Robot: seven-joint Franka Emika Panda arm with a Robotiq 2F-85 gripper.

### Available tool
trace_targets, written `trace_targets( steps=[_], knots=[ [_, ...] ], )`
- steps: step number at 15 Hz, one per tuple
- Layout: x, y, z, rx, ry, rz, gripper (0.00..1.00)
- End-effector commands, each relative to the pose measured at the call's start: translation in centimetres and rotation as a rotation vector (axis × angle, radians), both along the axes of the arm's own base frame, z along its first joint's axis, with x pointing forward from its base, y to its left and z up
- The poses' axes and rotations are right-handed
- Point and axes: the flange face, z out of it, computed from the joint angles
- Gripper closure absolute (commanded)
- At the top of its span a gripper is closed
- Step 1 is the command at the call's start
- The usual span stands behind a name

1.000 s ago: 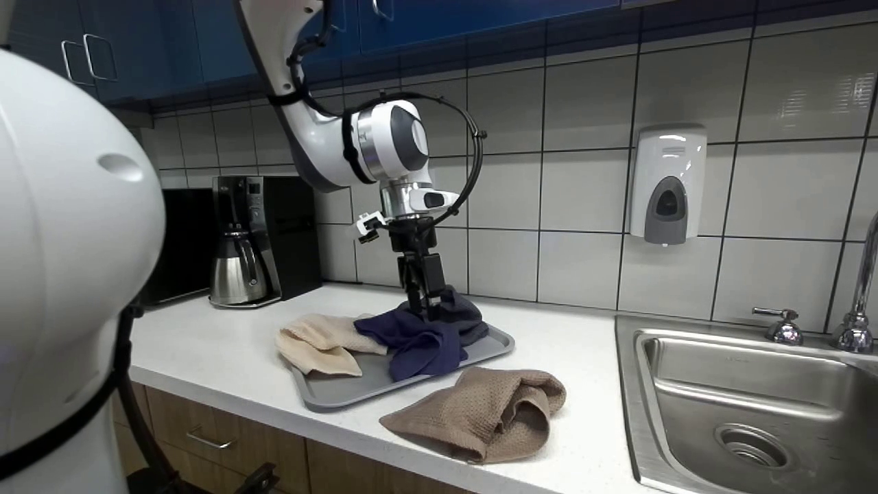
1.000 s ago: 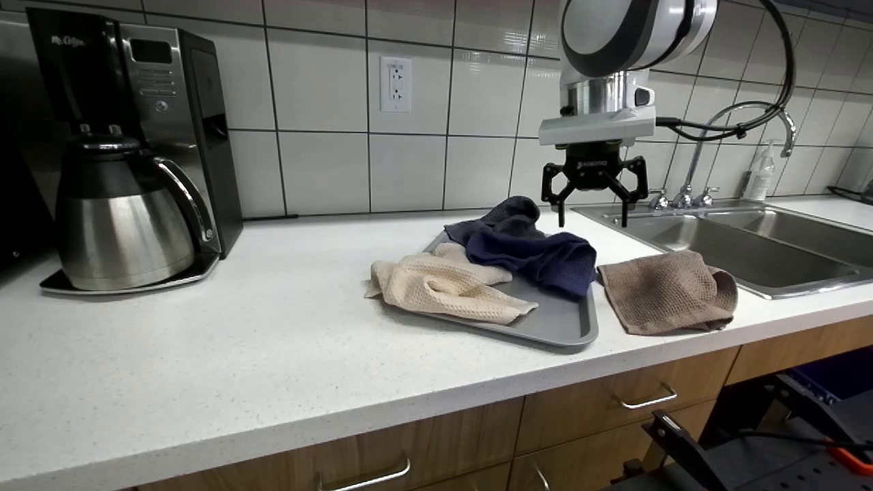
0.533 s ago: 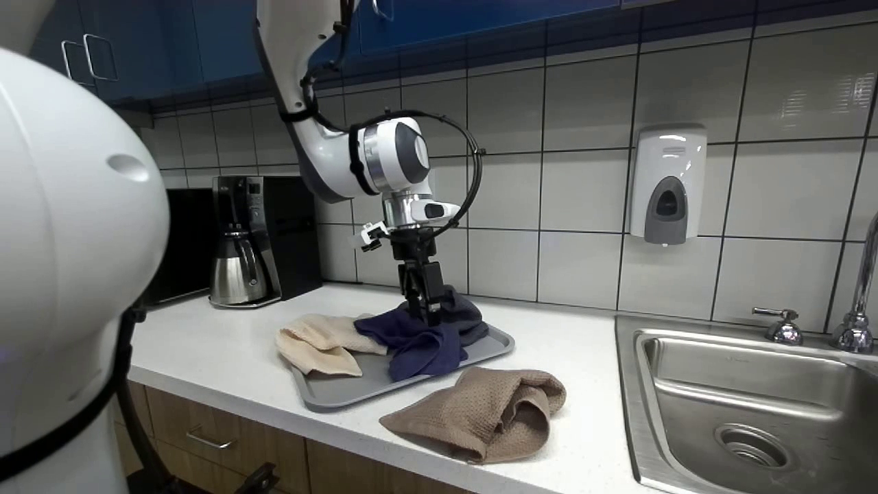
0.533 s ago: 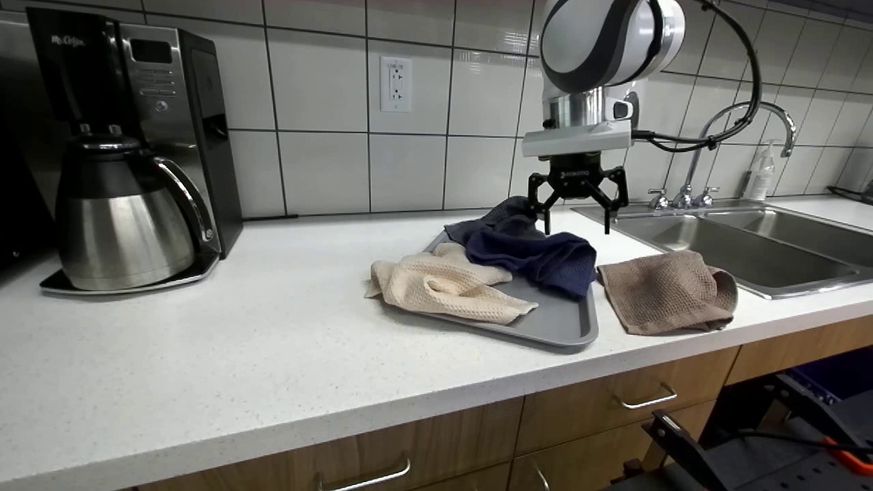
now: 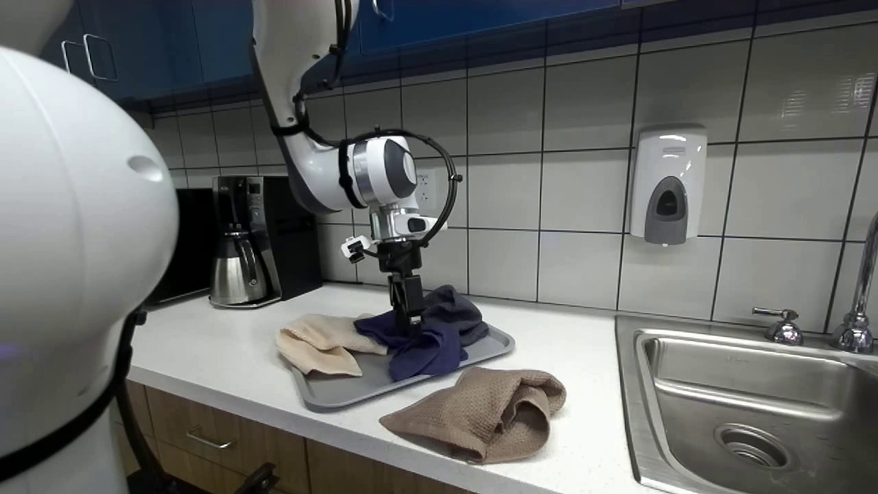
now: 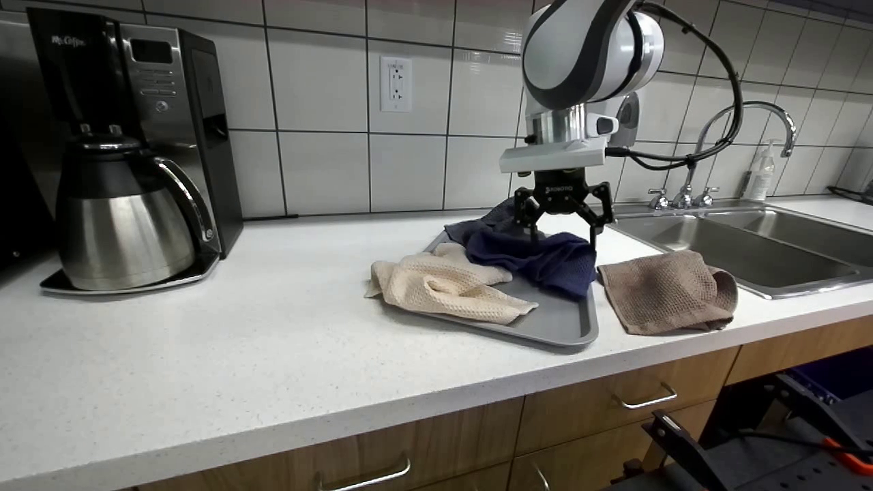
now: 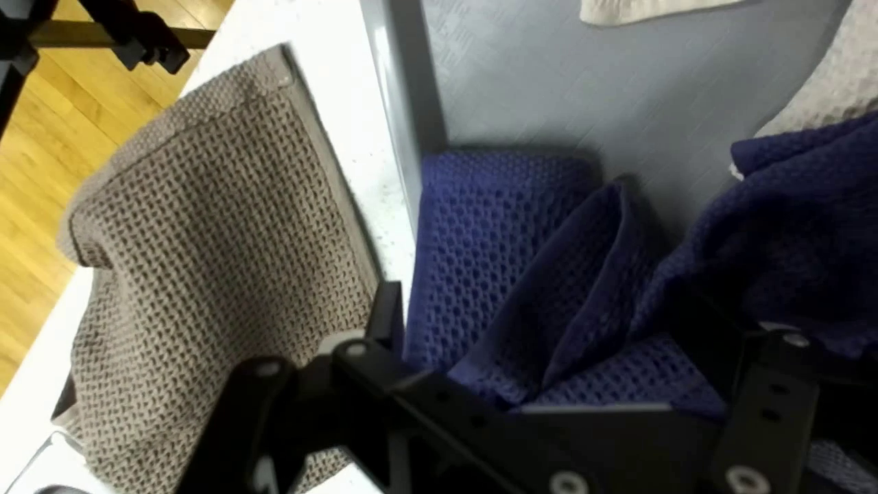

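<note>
The Robotiq gripper (image 6: 563, 243) has come lower in the last second and slid sideways, so that it now hangs over the navy waffle-weave cloth (image 6: 539, 262). Its fingers (image 7: 387, 312) stand spread wide with nothing gripped; in the wrist view, folds of that cloth show between them. Whether the fingertips touch the fabric I cannot tell. Judged from all views, the shift makes the navy cloth the thing nearest the gripper; the cloths themselves lie just as they were.

The navy cloth is crumpled on a gray serving tray (image 6: 552, 320). On the same tray, a charcoal cloth (image 5: 456, 312) is bunched against it on the wall side, and a cream waffle-weave cloth (image 6: 470, 293) lies on its other flank, partly past the rim. A taupe waffle-weave cloth (image 5: 480, 412) rests just beside the tray on the white countertop (image 6: 239, 354).

Farther off, a stainless-steel sink (image 5: 748, 384) is set into the counter past the taupe cloth. Toward the opposite end stands a Mr. Coffee coffee maker (image 6: 174, 129) with its steel carafe (image 6: 129, 232). On the tiled wall (image 5: 583, 192) hangs a soap dispenser (image 5: 669, 182), and a power outlet (image 5: 426, 186), hidden a moment ago by the arm (image 5: 315, 165), now shows in an exterior view.
</note>
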Motion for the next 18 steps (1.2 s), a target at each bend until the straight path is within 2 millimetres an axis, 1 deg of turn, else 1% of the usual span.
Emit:
trace_targets(
  steps=[1, 7, 12, 18],
  knots=[
    [0.3, 0.1, -0.3, 0.007, -0.034, -0.096, 0.00],
    [0.2, -1.4, -0.9, -0.003, -0.081, -0.205, 0.00],
    [0.1, -2.3, -0.8, -0.009, -0.114, -0.261, 0.00],
    [-0.2, -3.0, -1.6, -0.009, -0.136, -0.302, 0.00]
  ],
)
